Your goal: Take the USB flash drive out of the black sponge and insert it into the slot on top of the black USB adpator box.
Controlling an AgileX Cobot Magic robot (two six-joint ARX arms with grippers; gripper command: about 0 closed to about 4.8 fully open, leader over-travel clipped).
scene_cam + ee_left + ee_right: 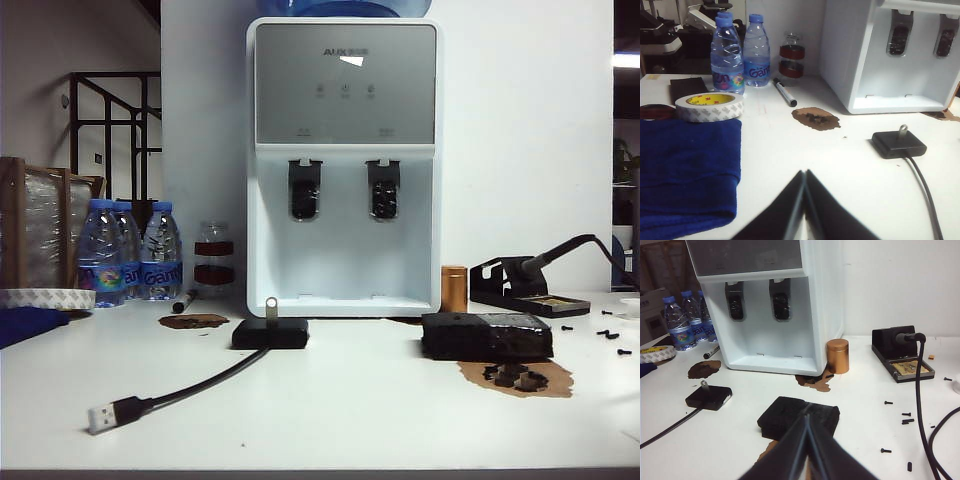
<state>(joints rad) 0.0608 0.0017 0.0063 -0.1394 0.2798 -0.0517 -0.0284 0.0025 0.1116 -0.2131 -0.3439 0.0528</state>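
My left hand [805,210] is hanging low over the near part of the bench [330,410], its two black fingers pressed together with nothing between them, and it is pointing toward the black USB adpator box [899,144], which is lying well ahead of it and off to one side. The USB flash drive [902,130] is already standing upright in the slot on top of that box, its small rounded loop uppermost. In the exterior view the box [270,333] is sitting near the middle of the bench, just in front of the water dispenser [343,170], with the drive [270,306] poking up from it, and its black cable [195,384] is trailing toward the front edge and ending in a silver USB plug [104,416]. My right hand [807,450] is likewise closed and gripping nothing, hovering just short of the black sponge [799,416]. The sponge [487,335] is resting toward the right side of the bench, well apart from the box; from here I think its top is bare, though the foam is too dark to be sure. A blue cloth [687,170] and a roll of tape [710,106] are lying by the left edge, beside my left hand.
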